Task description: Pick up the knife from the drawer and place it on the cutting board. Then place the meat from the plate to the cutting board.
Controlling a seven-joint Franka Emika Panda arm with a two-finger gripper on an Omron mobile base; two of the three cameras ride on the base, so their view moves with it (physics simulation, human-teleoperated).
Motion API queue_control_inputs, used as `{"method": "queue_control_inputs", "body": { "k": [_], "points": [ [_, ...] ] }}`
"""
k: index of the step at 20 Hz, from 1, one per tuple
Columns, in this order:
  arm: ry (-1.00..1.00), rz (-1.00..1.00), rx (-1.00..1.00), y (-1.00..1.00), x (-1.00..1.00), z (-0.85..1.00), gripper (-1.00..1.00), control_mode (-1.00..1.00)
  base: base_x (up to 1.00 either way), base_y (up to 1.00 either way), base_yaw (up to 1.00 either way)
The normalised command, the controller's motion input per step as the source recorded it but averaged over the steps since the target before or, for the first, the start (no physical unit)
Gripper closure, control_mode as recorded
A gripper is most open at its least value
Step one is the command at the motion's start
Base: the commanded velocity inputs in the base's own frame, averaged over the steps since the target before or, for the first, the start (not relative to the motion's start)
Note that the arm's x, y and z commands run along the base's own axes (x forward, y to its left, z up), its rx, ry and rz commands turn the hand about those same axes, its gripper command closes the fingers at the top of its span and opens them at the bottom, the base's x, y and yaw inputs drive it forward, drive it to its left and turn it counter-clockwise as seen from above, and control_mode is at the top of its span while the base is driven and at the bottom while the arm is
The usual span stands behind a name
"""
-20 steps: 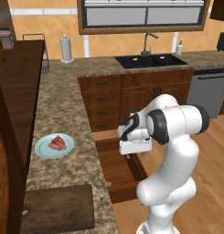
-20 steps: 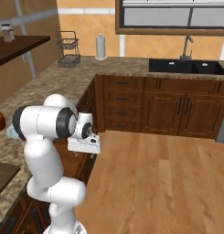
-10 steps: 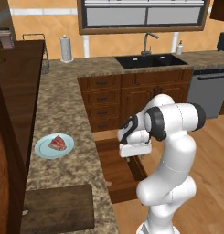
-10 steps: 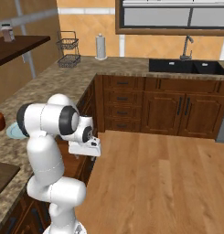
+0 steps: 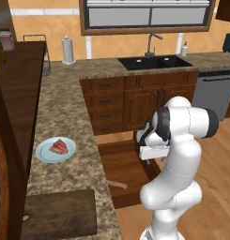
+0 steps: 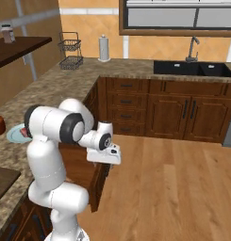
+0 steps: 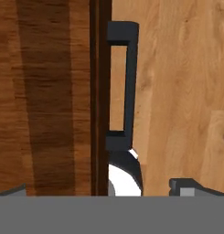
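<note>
A granite counter (image 5: 65,117) runs along the wall and turns a corner toward the sink. Below its near stretch, the wide drawer (image 5: 123,168) stands pulled out over the wooden floor, its reddish-brown bottom open to view. The white arm bends over the drawer's outer end.

At the near end of the counter lies the cutting board (image 5: 60,213), dark and bare. Farther along, set back from the counter's front edge, sits the pale blue plate (image 5: 43,154) with the meat (image 5: 59,146) on it, well apart from the board.

In the drawer, close to its counter-side wall, a brown knife (image 5: 117,184) handle shows; its blade is hidden under the counter's edge.

The gripper (image 7: 109,192) hangs just above the drawer's front rim, beside the dark handle (image 7: 125,82). Two finger tips (image 7: 186,186) show well apart at the bottom of the hand view, so it looks spread, with the drawer's front panel between them.

The step in hand seems to be the first: fetching the knife. Next, the hand likely needs to keep moving outward, away from the counter, and pull the drawer further open.
</note>
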Motion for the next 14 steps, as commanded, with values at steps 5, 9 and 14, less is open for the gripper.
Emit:
{"method": "queue_control_inputs", "body": {
  "k": [5,9,14],
  "points": [
    [-0.07,0.00,-0.05,-1.00,-0.23,0.14,-1.00,-1.00,0.00,0.00,0.00],
    [-0.11,0.00,-0.08,-1.00,-0.29,0.27,-1.00,-1.00,0.00,0.00,0.00],
    [-0.08,0.00,0.07,-0.64,-0.49,0.77,-1.00,-1.00,0.00,0.00,0.00]
  ]
}}
